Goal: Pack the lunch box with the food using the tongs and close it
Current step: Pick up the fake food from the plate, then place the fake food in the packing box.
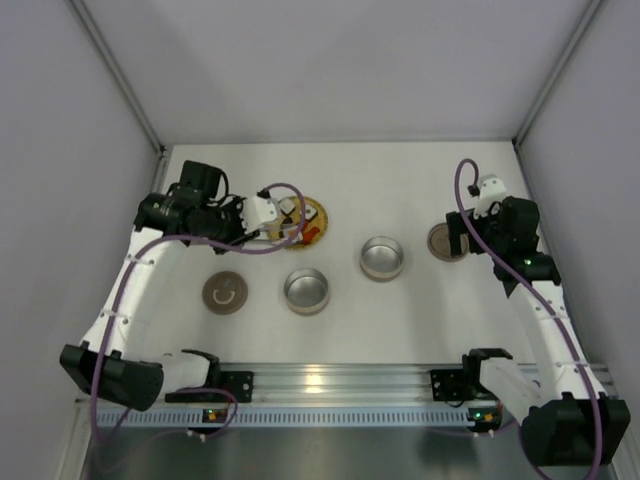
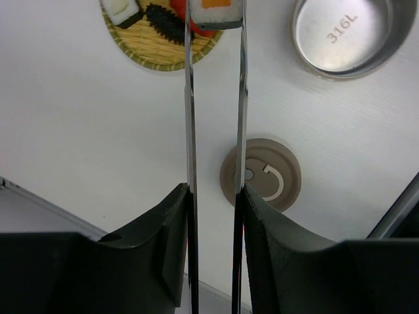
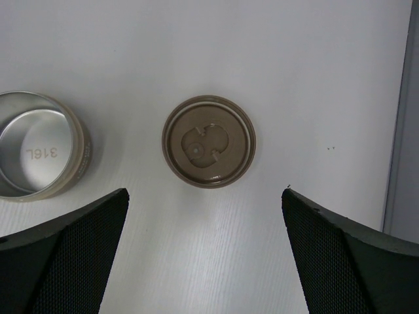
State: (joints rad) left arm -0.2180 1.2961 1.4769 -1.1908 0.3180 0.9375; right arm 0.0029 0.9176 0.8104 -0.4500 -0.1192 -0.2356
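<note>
Left wrist view: left gripper (image 2: 215, 196) clamps the tongs (image 2: 190, 118), whose tips pinch a sushi roll (image 2: 216, 12) over the plate (image 2: 154, 55) edge, more food behind it. Best to hold the squeeze even, carry it level, and lower it into the steel tin (image 2: 340, 39) ahead-right before letting go. That tin is empty; a lid (image 2: 278, 176) lies below the tongs. Right gripper (image 3: 204, 196) is spread wide w/ nothing held, over the 2nd lid (image 3: 209, 140); the 2nd tin (image 3: 36, 147) to its left is empty too.

The white-and-black left arm (image 1: 130, 290) rises from its base and bends right at the wrist. Its black two-finger left gripper (image 2: 215, 196) is clamped partway closed on the slim silver metal tongs (image 2: 190, 98). The white-and-black right arm (image 1: 540, 310) stretches forward, and its black right gripper (image 3: 204, 196) points left and partly down with jaws spread wide.
</note>
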